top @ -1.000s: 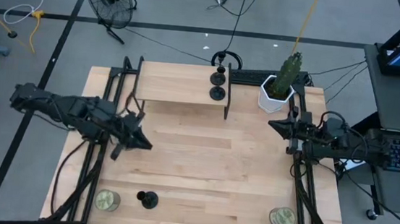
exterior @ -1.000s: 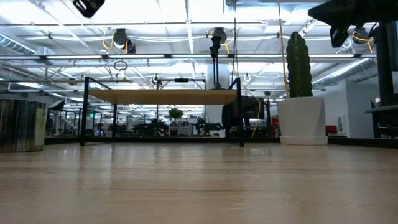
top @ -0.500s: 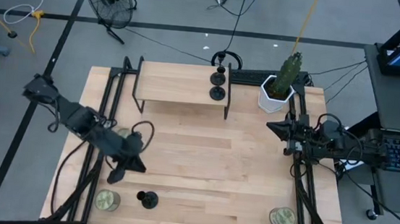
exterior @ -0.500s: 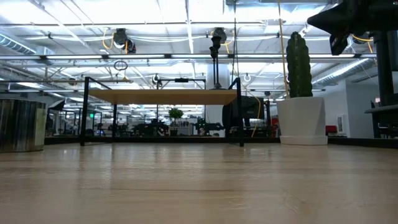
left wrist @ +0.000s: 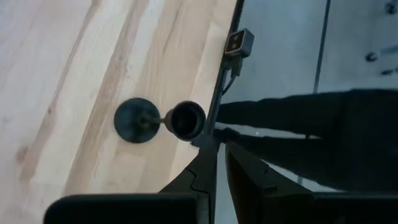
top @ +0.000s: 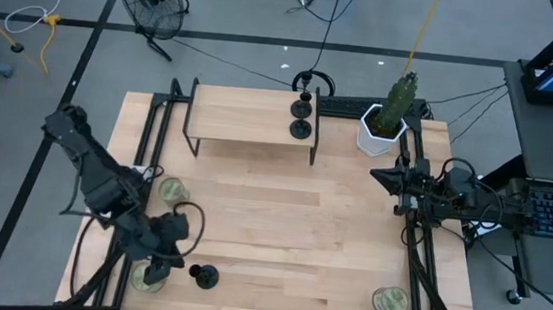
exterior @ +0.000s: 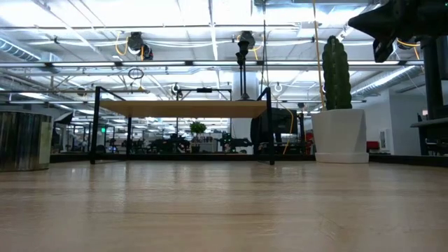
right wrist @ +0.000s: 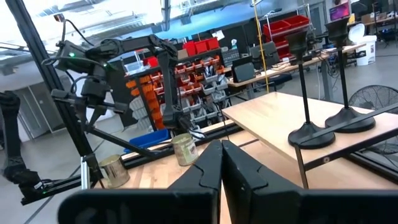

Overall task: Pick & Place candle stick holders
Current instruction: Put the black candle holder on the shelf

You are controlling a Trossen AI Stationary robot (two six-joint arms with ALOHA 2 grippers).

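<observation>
One black candle stick holder [top: 206,276] stands upright on its round base near the table's near-left edge. The left wrist view shows it from above, with its base [left wrist: 135,120] and cup [left wrist: 185,120]. Two more holders [top: 303,104] [top: 301,129] stand on the raised wooden shelf [top: 245,115] at the far side. They also show in the right wrist view [right wrist: 311,134]. My left gripper [top: 172,264] hovers shut just left of the near holder and touches nothing; it also shows in the left wrist view [left wrist: 219,155]. My right gripper [top: 375,172] waits shut at the right side.
Metal cans with greenish tops sit at the near left [top: 150,278], the left [top: 171,191] and the near right [top: 390,302]. A white pot with a cactus [top: 382,124] stands at the far right. The table's near edge [left wrist: 224,81] runs close beside the near holder.
My left gripper has swung from the table's left-middle toward the near edge and come down beside the near holder, staying shut. The holder has not moved.
</observation>
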